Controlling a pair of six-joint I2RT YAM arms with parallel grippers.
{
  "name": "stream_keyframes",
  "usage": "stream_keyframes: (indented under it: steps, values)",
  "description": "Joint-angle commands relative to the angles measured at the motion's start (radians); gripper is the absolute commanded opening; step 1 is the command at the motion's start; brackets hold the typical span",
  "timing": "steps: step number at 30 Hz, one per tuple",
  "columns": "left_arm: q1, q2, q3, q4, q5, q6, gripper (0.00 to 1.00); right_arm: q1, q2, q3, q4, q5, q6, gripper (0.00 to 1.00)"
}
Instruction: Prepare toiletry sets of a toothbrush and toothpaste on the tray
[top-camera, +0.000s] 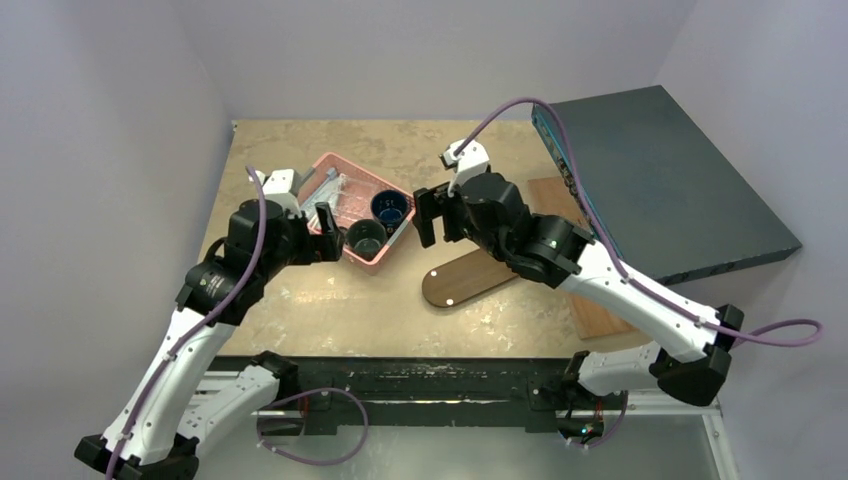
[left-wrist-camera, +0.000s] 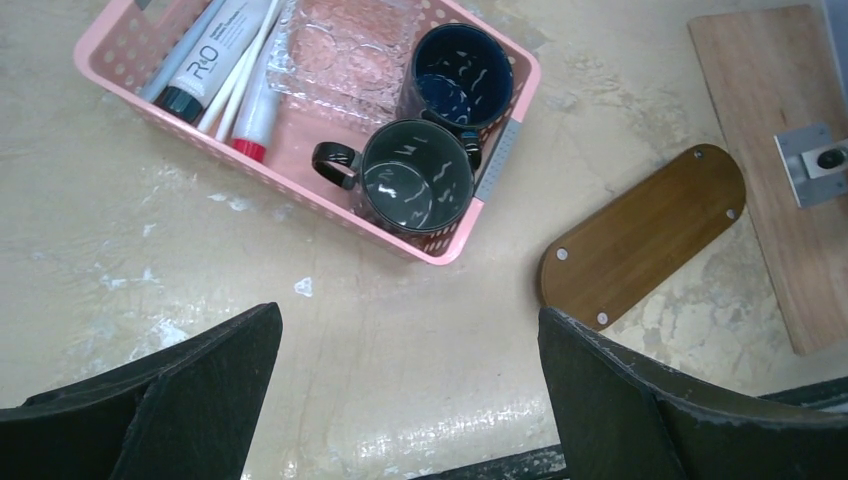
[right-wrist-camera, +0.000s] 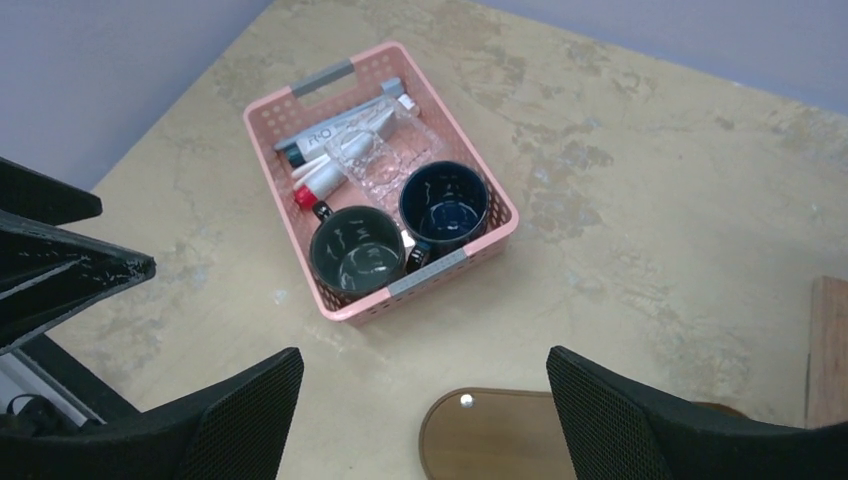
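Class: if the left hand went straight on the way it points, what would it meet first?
Most likely the pink basket or the mugs in it, since the open left hand tilts downward. Depth is unclear.

A white tube (left-wrist-camera: 222, 38) at the far left of the pink basket (left-wrist-camera: 108, 52) carries large dark letters, seemingly "R" and "O" with a small mark between. Smaller print beside them is too tiny to read.
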Motion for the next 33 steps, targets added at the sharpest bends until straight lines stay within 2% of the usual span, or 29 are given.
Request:
stream_keyframes:
  steps: [1, 16, 22, 28, 33]
  values:
    - [-0.002, 0.024, 0.055, -0.027, -0.083, 0.008, 1.0, 0.0, 0.073, 0.059, -0.015, 0.012, 0.103, 0.92]
    - [-0.002, -0.034, 0.02, -0.07, -0.083, 0.045, 0.99, 0.0, 0.341, 0.096, 0.041, 0.03, 0.38, 0.77]
    - [-0.002, -0.065, -0.017, -0.067, -0.089, 0.065, 0.99, 0.0, 0.456, 0.187, -0.057, 0.148, 0.524, 0.7]
    - [-0.002, -0.094, -0.061, -0.044, -0.083, 0.072, 0.99, 0.0, 0.572, 0.299, -0.19, 0.211, 0.667, 0.48]
    - [-0.002, -0.119, -0.071, -0.046, -0.078, 0.077, 0.99, -0.001, 0.62, 0.313, -0.199, 0.234, 0.727, 0.47]
